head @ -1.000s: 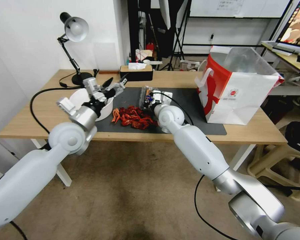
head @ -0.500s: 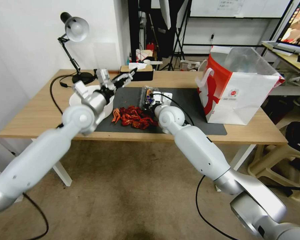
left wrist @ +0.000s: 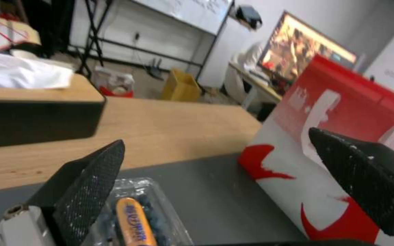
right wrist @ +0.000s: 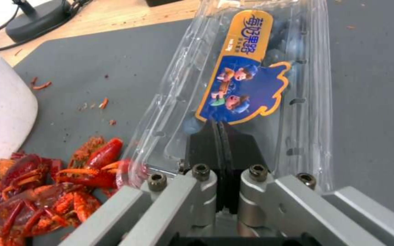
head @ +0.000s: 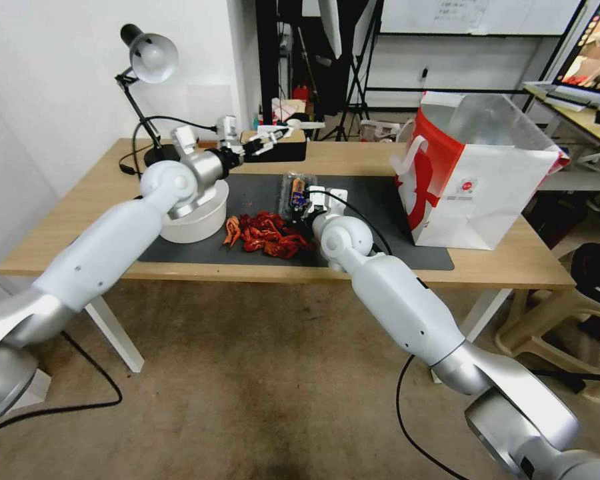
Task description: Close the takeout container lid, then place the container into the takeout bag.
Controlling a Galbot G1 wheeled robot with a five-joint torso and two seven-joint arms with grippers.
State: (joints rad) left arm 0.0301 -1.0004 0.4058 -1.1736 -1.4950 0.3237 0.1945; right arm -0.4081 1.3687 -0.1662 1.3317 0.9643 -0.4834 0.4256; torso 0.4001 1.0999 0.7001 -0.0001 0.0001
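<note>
Orange-blue label on takeout container: Chinese characters; bag logo unreadable.

1. A lab or studio workspace: a wooden worktop on a bare floor.
2. Tripod stands and a whiteboard behind.
3. A desk lamp and a lit monitor.
</note>
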